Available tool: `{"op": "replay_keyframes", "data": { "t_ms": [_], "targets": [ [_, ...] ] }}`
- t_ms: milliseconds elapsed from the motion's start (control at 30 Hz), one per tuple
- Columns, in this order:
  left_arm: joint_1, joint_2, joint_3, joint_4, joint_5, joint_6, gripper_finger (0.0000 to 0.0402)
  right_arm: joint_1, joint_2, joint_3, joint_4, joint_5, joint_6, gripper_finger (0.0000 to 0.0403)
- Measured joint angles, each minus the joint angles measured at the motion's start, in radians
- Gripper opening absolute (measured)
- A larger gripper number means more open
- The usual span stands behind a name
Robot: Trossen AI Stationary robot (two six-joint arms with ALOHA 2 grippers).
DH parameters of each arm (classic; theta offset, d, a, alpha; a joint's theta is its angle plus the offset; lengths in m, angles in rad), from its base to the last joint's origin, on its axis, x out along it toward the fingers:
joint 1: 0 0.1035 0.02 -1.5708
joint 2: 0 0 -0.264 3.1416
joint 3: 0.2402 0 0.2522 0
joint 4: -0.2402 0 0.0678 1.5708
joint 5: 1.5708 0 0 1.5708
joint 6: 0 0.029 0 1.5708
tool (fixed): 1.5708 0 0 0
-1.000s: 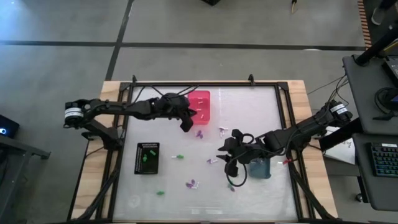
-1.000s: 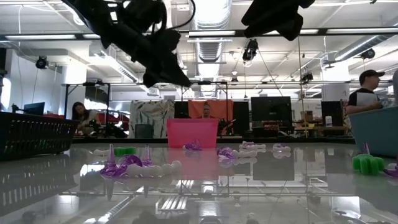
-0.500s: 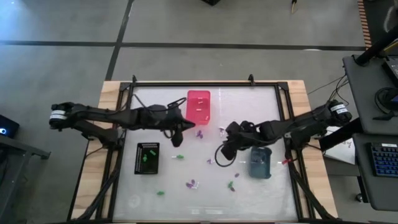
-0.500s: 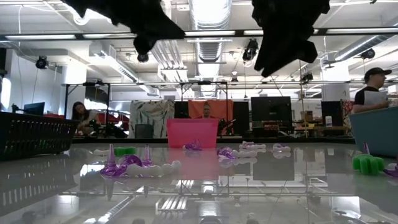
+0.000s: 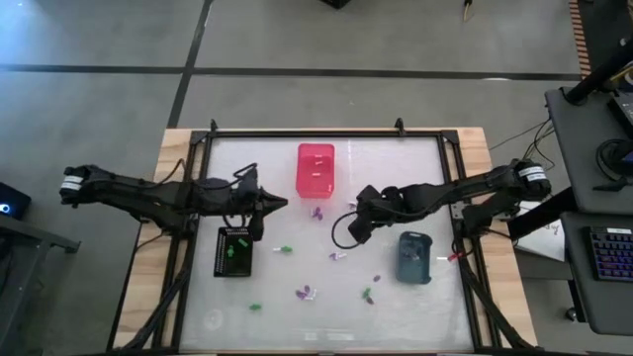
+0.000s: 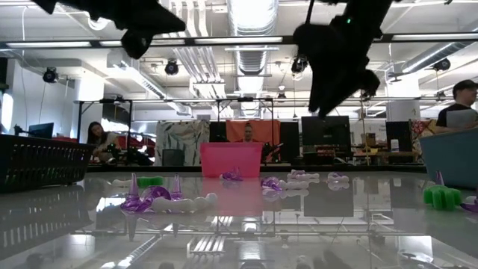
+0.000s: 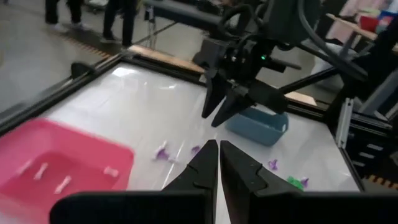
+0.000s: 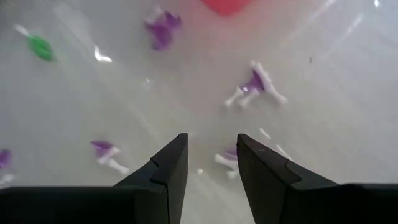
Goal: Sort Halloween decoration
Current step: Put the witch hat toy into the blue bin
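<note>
The high view looks straight down on the whole glossy white bench (image 5: 415,168). The low view sits at bench height, facing level into the workshop. Each wrist view looks closely past its own dark fingers (image 8: 168,171). High, low and left wrist views share the pink plastic bin (image 5: 316,169).

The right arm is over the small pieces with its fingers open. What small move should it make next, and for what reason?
Probably lower the right gripper straight down onto the small white and purple piece lying between its open fingers. In the wrist view the piece rests on the table, and the low view shows the gripper well above the surface. The left gripper is shut, beside the pink bin.
</note>
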Motion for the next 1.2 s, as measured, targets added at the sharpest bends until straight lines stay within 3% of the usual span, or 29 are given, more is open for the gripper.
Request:
{"op": "replay_keyframes", "data": {
  "t_ms": [167, 900, 1200],
  "targets": [
    [-0.002, -0.040, -0.054, 0.017, -0.020, -0.028, 0.0000, -0.037, 0.072, 0.000, -0.036, -0.053, -0.008, 0.0127],
    [-0.002, -0.040, -0.073, 0.020, -0.041, -0.039, 0.0000, -0.058, 0.266, 0.000, -0.044, -0.066, -0.014, 0.0127],
    [-0.002, -0.039, -0.073, 0.020, -0.058, -0.039, 0.0000, -0.058, 0.281, 0.000, -0.018, -0.066, -0.024, 0.0092]
  ]
}}
